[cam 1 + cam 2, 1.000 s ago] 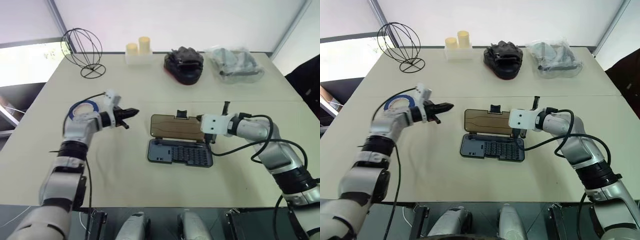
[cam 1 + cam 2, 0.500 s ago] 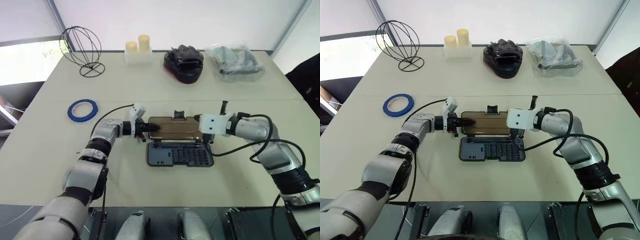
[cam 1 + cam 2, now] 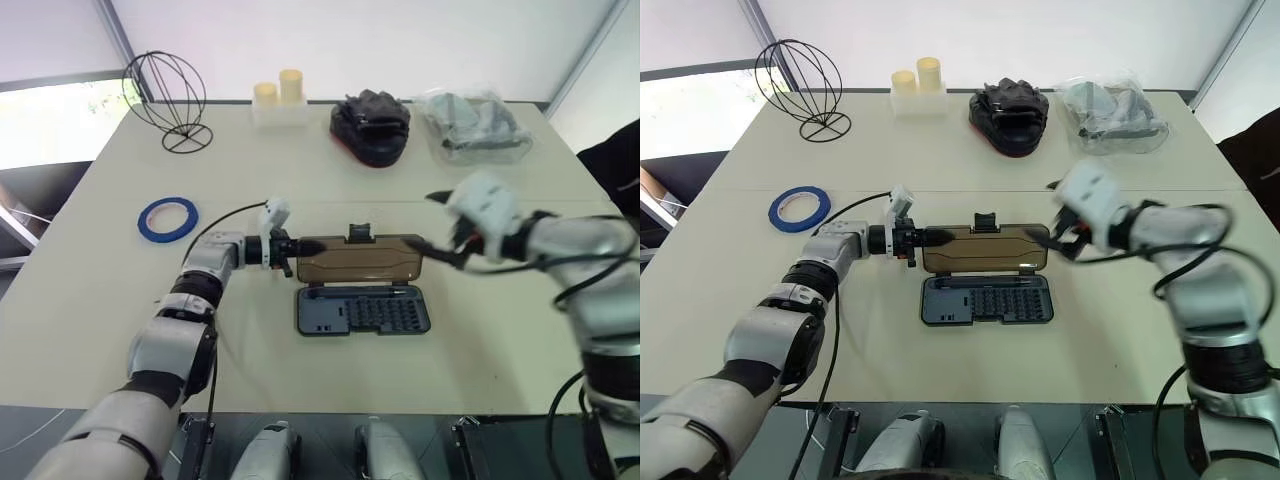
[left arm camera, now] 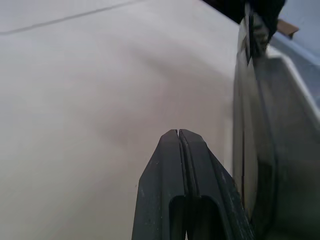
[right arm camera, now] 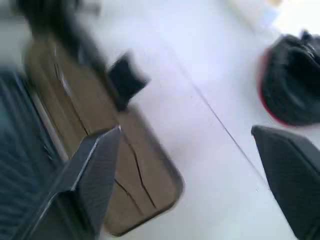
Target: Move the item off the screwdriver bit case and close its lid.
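Flat rectangular dark blue-grey plastic screwdriver bit case lies open near the table's middle, tray facing up, rows of small bits in its right part, a longer slot along the hinge side. Thin translucent smoky-brown plastic lid with rounded corners is folded back behind the tray, roughly flat, hinged along the tray's far edge. Small black latch tab sticks up at the lid's far long edge.

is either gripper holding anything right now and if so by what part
Nothing is held. The left gripper is shut with nothing between its jaws, its tip at the lid's left end. The right gripper is open above the lid's right end.
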### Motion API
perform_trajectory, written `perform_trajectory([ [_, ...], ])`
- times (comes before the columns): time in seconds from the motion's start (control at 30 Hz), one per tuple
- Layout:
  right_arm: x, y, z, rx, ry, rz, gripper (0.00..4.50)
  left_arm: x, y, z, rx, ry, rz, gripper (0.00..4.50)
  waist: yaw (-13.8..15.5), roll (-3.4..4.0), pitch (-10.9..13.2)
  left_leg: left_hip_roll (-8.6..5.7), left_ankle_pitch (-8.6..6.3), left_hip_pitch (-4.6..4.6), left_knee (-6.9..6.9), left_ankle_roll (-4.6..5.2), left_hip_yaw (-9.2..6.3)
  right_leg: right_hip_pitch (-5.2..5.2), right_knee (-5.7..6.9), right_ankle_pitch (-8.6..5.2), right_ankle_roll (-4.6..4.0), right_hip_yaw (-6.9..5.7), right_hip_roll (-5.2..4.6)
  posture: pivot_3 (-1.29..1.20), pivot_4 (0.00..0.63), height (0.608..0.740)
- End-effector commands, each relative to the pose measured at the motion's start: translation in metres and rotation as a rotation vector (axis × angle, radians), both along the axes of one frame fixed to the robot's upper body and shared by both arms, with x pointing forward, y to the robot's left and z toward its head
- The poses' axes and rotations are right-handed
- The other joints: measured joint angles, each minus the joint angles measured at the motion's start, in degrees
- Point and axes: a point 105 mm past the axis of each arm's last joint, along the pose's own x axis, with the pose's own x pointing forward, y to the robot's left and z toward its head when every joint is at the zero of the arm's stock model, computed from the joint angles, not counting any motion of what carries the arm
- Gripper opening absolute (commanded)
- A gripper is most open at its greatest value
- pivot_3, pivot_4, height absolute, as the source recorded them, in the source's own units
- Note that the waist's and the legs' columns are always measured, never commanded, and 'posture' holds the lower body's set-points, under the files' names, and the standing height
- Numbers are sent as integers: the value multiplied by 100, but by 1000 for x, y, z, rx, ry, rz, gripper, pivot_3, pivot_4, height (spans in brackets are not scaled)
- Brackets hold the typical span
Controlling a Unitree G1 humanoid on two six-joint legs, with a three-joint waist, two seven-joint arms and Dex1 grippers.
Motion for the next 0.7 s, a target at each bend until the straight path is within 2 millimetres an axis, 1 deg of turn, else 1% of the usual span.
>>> perform_trajectory([
  [0.03,-14,-10,31,135,-37,-28,4435,-17,-6,33,-17,-74,-169,0,-1,0,0,0,0,-1,-2,0,-1,0,1,0,0,0,0,0,150,740],
  [0.1,-16,-11,33,159,-31,-38,4435,-37,-9,39,9,-71,-284,0,-15,1,-1,0,0,1,-5,0,0,0,2,0,0,1,-1,0,150,740],
  [0.13,-16,-11,32,165,-27,-41,4435,-51,-10,40,20,-53,-352,0,-29,2,-1,0,0,1,-6,0,2,-1,4,0,0,5,-2,0,150,740],
  [0.17,-15,-10,28,163,-19,-48,4435,-71,-10,37,47,-25,-435,0,-38,3,-2,0,0,2,-8,0,3,-1,7,0,0,7,-2,0,150,740],
  [0.23,-13,-8,19,153,1,-55,4435,-115,-5,22,143,28,-594,0,-66,4,-2,2,0,9,-8,0,7,-4,32,0,0,15,-2,0,150,740],
  [0.27,-11,-7,12,135,15,-60,4435,-128,2,14,191,29,-626,0,-86,5,-2,1,0,20,-10,0,7,-5,44,0,0,23,-2,0,150,740],
  [0.3,-10,-6,7,122,24,-62,4435,-134,7,10,220,26,-639,0,-97,5,-2,1,0,25,-12,0,8,-6,50,0,0,27,-2,0,150,740],
  [0.33,-10,-5,1,107,36,-70,4435,-124,10,15,206,12,-576,0,-93,9,1,2,0,25,-15,0,7,-6,50,0,0,27,-1,0,150,740],
  [0.4,-11,-5,-10,86,65,-73,4435,-93,12,35,121,-2,-411,0,47,9,3,0,0,21,5,0,7,-4,47,-1,-1,27,-2,0,150,740],
  [0.43,-11,-4,-13,81,74,-72,4435,-84,12,42,88,-4,-362,0,121,3,6,-2,0,16,18,0,2,1,46,-1,-1,24,0,0,150,740],
  [0.47,-14,0,-20,73,99,-55,4435,-71,14,56,39,-27,-295,0,152,3,6,-3,1,13,32,0,3,6,45,-1,-1,24,2,0,150,740],
  [0.53,-21,9,-32,39,141,-20,4435,-56,18,76,-42,-48,-214,0,147,1,5,-4,-1,14,43,3,3,14,47,-1,0,24,2,0,150,740],
  [0.6,-29,16,-44,-2,182,13,4435,-48,20,89,-102,-47,-169,0,116,1,5,-5,-6,17,36,12,6,7,52,-1,0,24,2,0,150,740],
  [0.67,-40,27,-58,-40,238,73,4435,-38,20,93,-124,-62,-114,0,70,2,5,-5,-7,20,13,14,9,1,52,0,0,24,-1,0,150,740],
  [0.7,-49,35,-63,-39,265,120,4211,-32,20,89,-103,-83,-90,0,44,1,5,-5,-7,21,9,14,9,0,54,0,0,24,-1,0,150,740],
])
